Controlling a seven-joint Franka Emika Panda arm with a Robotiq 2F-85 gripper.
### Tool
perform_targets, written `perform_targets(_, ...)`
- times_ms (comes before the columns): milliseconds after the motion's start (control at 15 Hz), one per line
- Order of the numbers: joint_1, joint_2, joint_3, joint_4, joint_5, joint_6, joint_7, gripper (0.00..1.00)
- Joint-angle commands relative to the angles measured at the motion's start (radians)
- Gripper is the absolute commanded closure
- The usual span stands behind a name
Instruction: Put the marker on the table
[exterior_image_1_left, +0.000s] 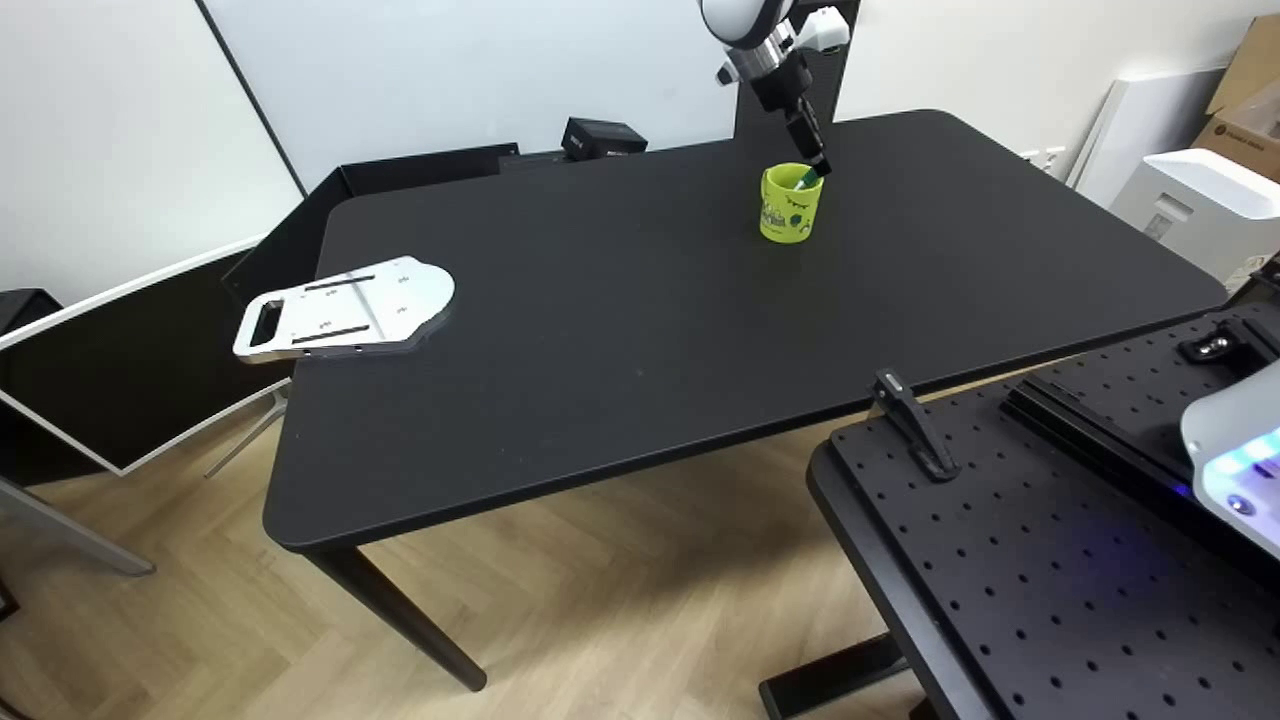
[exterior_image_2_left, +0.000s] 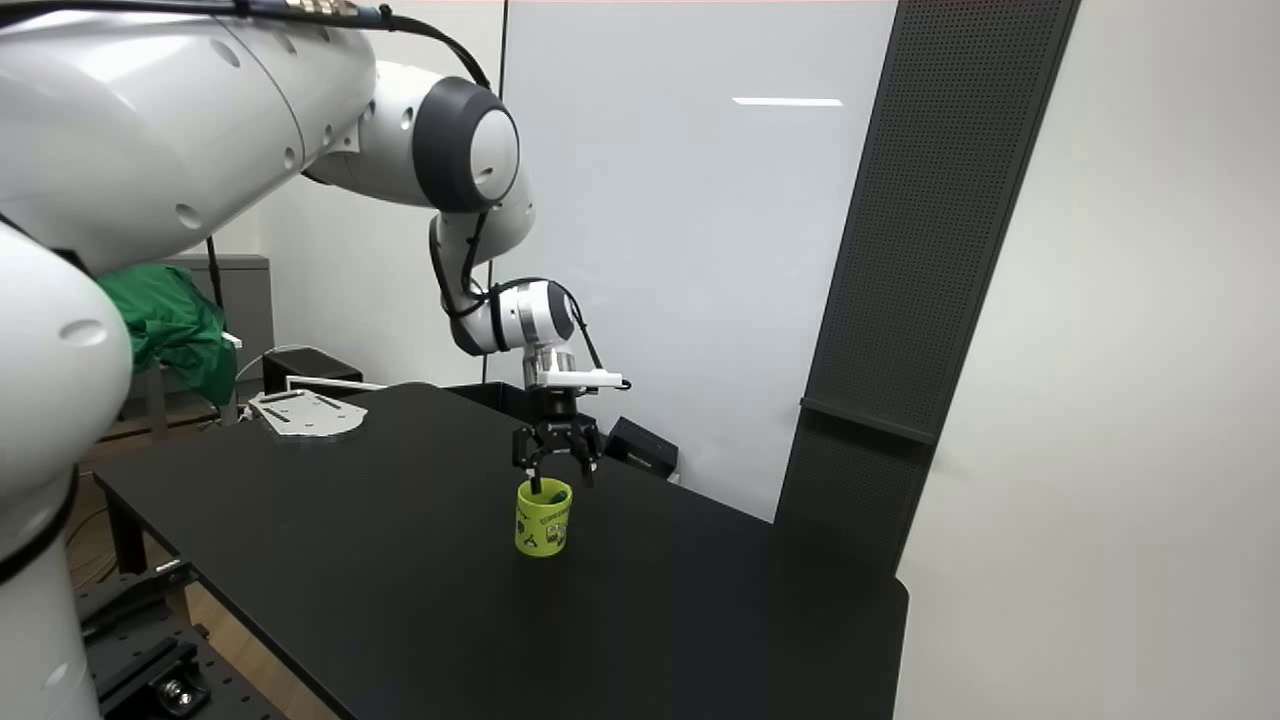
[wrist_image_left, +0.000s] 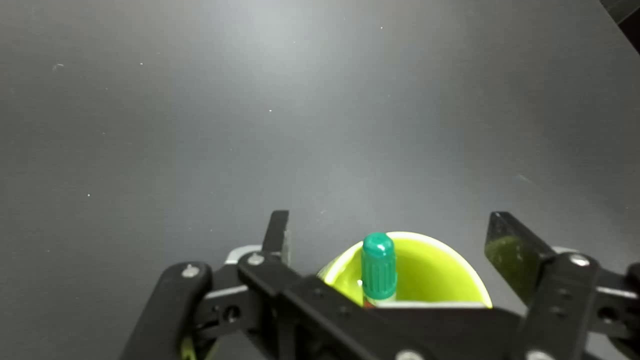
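Finding the marker tilted inside the yellow-green cup, green end up. Seeing the gripper at the cup's mouth, with fingers wide apart either side of the marker. Noting the cup upright on the black table and, well apart, a pale slotted plate overhanging the edge.

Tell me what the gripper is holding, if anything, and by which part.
Nothing is held; the gripper is open, its fingers clear of the green-capped marker in the cup.
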Motion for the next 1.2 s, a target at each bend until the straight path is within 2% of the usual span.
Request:
perform_targets(0,0.008,0.027,-0.007,0.046,0.001,-0.024,-0.01,0.0)
perform_targets(133,0.008,0.03,-0.007,0.048,0.001,-0.025,-0.011,0.0)
perform_targets(200,0.009,0.032,-0.007,0.049,0.001,-0.025,-0.009,0.2)
perform_targets(933,0.015,0.04,-0.011,0.061,0.0,-0.032,-0.003,0.95)
perform_targets(1000,0.014,0.04,-0.011,0.064,0.002,-0.036,-0.002,0.99)
perform_targets(1133,0.011,0.038,-0.011,0.071,0.01,-0.047,-0.002,0.96)
